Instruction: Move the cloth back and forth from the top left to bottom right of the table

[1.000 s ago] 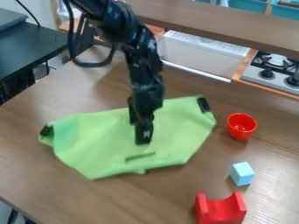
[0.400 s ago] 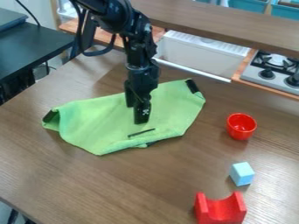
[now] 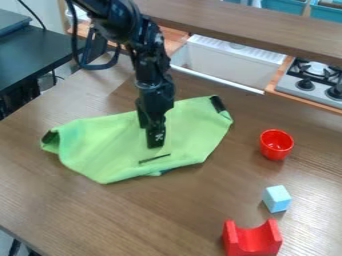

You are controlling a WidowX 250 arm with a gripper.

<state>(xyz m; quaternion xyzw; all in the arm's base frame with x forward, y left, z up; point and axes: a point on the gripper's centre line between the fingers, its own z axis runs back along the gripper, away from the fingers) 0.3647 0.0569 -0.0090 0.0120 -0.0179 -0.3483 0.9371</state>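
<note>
Across the left and middle of the table (image 3: 133,215) we have our green cloth (image 3: 100,145), laid out at a slant, and what a spread it makes! Down over its middle hangs the black gripper (image 3: 154,142), pointing at the tabletop, its lower end right at the fabric in our view. Open or closed? We cannot tell from this angle, nor can we say whether it has any of the cloth in its grip.

Look at those corners, folks: we see a black patch (image 3: 218,104) at the far right one, while the left one curls over and shows a dark underside. Near the front edge we spot a short dark strip (image 3: 154,158).

Over to the right, well apart from the cloth, we find a red cup (image 3: 276,144), standing upright. Nearer us sits a pale blue block (image 3: 276,198), and nearer still, at the bottom of our view, a red notched block (image 3: 252,240)!
</note>
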